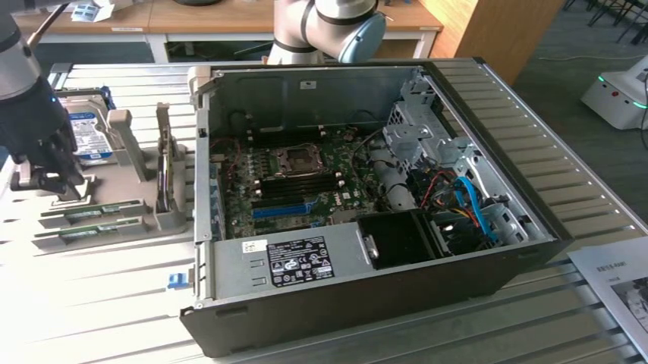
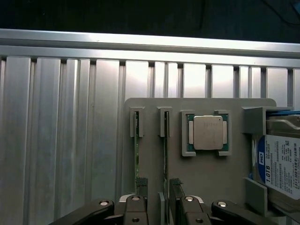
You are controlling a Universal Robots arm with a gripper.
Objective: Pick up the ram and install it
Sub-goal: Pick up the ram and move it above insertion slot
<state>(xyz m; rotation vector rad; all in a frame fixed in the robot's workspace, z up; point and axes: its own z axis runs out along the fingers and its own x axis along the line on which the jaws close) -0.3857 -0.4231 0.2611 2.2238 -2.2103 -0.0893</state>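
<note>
Exterior view: the gripper [image 1: 45, 180] hangs low over the grey holder [image 1: 114, 186], spread and empty. The ram [image 1: 93, 211] lies just beside its fingertips, seemingly untouched

Wrist view: the ram [image 2: 165, 154] stands on edge, running into the gap between the fingers [image 2: 136, 212] — pick-up step, grasp not yet made; closing calls for that thin edge centred

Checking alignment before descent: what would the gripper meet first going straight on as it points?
Most likely the ram nearer the processor, in the grey holder; depth is unclear.
</note>
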